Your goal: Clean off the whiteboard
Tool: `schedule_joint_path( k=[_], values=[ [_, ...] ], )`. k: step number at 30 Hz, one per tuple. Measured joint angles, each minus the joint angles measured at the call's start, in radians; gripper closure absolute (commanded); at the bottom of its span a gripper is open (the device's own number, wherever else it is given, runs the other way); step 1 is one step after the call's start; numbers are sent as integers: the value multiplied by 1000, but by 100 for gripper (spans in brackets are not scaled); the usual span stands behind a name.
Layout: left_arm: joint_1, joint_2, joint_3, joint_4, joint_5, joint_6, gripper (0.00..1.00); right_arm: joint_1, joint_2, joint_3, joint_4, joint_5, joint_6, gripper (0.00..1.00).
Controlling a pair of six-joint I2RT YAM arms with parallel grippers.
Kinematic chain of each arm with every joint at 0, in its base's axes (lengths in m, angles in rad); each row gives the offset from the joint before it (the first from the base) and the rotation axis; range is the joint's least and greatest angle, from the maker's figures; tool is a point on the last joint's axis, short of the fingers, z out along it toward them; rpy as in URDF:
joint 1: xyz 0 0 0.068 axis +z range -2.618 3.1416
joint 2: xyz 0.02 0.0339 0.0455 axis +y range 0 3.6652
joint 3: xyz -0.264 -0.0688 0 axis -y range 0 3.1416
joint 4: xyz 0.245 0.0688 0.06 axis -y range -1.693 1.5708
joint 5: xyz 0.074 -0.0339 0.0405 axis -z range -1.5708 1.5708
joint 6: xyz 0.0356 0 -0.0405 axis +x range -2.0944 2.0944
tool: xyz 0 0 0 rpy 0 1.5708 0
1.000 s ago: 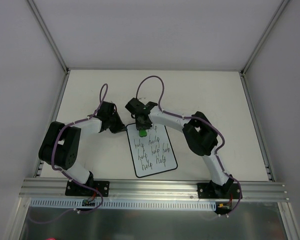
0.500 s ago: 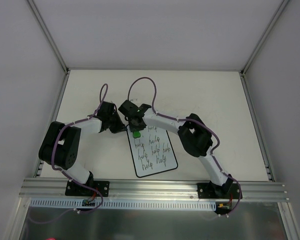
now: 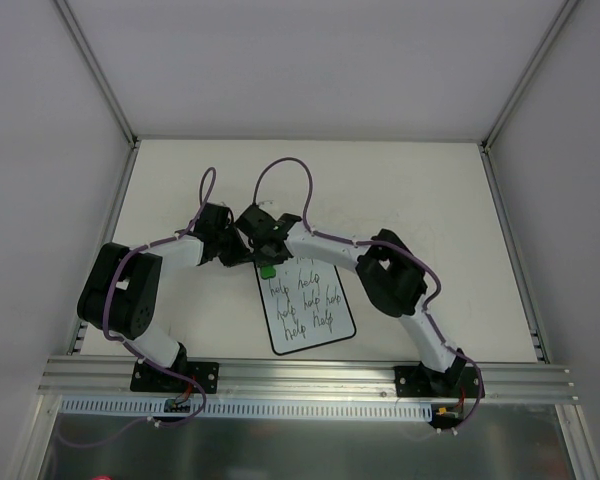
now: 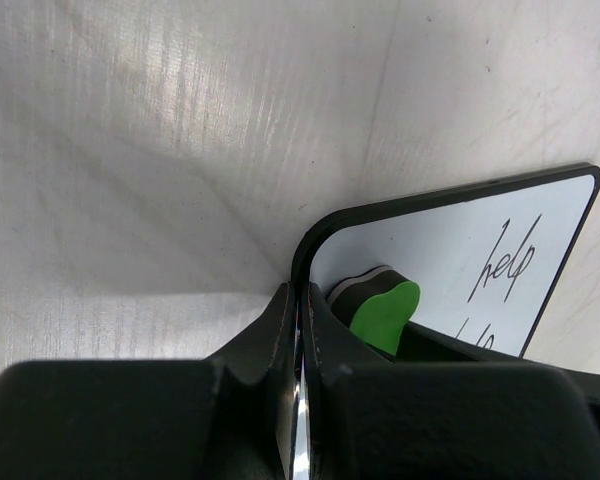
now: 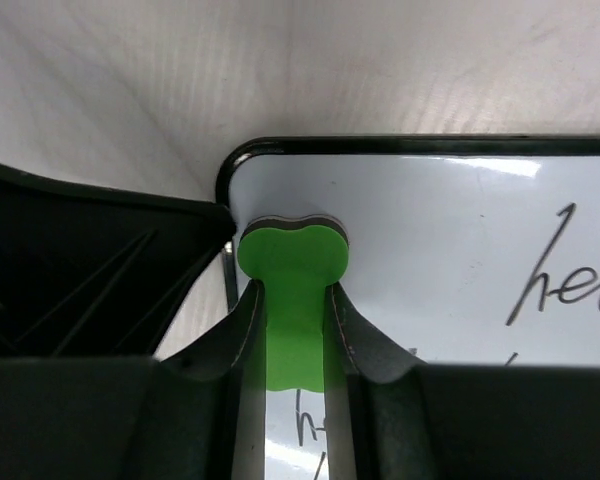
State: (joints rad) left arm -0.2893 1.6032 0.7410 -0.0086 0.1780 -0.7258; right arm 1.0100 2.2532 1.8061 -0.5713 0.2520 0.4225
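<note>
The whiteboard [image 3: 308, 305] lies on the table, covered with handwritten "help" words; its far strip is wiped white. It also shows in the right wrist view [image 5: 460, 240] and the left wrist view [image 4: 460, 240]. My right gripper [image 3: 267, 262] is shut on the green bone-shaped eraser [image 5: 292, 270], pressing it on the board's far left corner. The eraser also shows in the left wrist view [image 4: 383, 313]. My left gripper [image 3: 242, 250] is shut on the board's far left edge [image 4: 300, 272], pinning it.
White enclosure walls stand around the table [image 3: 420, 190]. An aluminium rail [image 3: 310, 375] runs along the near edge by the arm bases. The two grippers sit right next to each other at the board's corner.
My right gripper has slid the eraser leftward along the board's far edge to its far left corner, next to the left gripper. The left arm has not moved.
</note>
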Motion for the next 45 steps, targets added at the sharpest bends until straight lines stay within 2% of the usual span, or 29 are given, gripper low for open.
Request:
schedule_joint_path(
  k=[5, 12, 32, 37, 45],
  values=[
    [0, 0, -2, 5, 2, 0, 100, -39, -63, -103, 35, 5, 7, 100],
    [0, 0, -3, 6, 2, 0, 100, -111, -99, -157, 38, 5, -8, 100],
    [0, 0, -4, 8, 3, -16, 100, -79, -180, -286, 100, 10, -33, 100],
    [0, 0, -4, 7, 3, -17, 100, -76, -179, -275, 73, 8, -47, 100],
    [0, 0, -4, 7, 4, -16, 100, -76, -93, -136, 8, 9, -92, 100]
  ],
)
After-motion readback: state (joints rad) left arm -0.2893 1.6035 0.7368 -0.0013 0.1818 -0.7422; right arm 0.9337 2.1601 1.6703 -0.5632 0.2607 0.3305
